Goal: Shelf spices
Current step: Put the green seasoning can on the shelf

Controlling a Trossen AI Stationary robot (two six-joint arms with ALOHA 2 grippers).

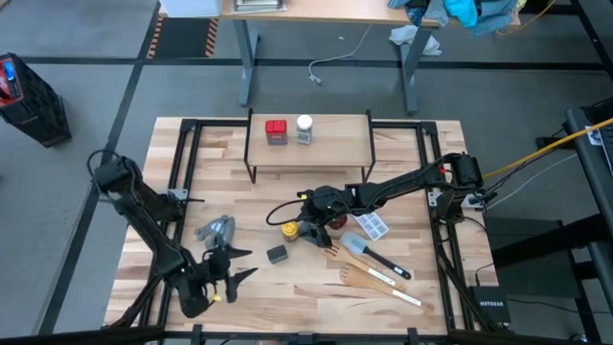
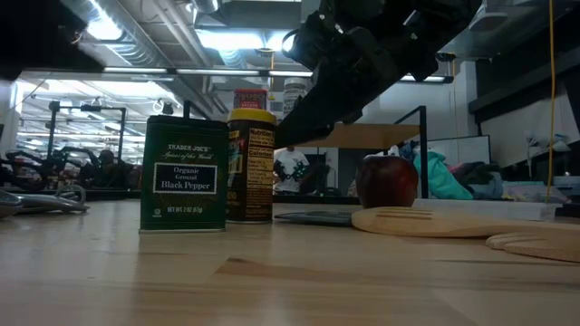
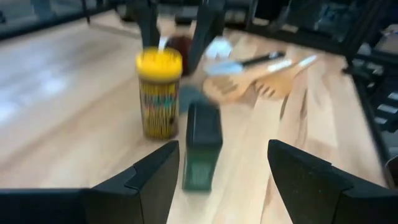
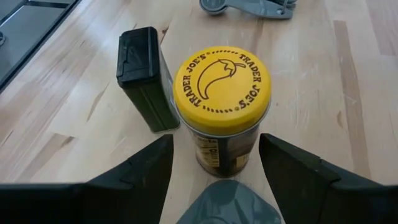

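Pale wood counter (image 1: 306, 287) seen from above. Shelf (image 1: 308, 153) stands at the far middle, with the red square tin (image 1: 276, 131) and the white-capped jar (image 1: 305, 128) side by side on its board. Right gripper (image 1: 299, 230) reaches in from the right to mid-counter, at the yellow-lidded jar (image 1: 288, 230). Dark square tin (image 1: 277, 254) stands just near of that jar. Grey measuring spoons (image 1: 215, 230) lie to the left. Left gripper (image 1: 239, 264) moves above the counter at the near left, jaws spread and empty, pointing toward the dark tin. Wooden utensils (image 1: 369, 278) and a spatula (image 1: 369, 254) lie to the near right.

Low view: dark tin (image 2: 184, 174), labelled black pepper, stands upright beside the yellow-lidded jar (image 2: 250, 166), also upright. Right arm comes down from above, behind the jar. A red apple (image 2: 386, 179) sits further right.

Left wrist view: jaws wide apart with nothing between them; the dark tin (image 3: 202, 146) and the jar (image 3: 160, 93) stand ahead, apart from the fingers (image 3: 155, 180).

Right wrist view: jaws parted on either side of the jar (image 4: 222, 102), fingers (image 4: 140, 171) not touching it. Dark tin (image 4: 144, 78) stands just beside the jar.
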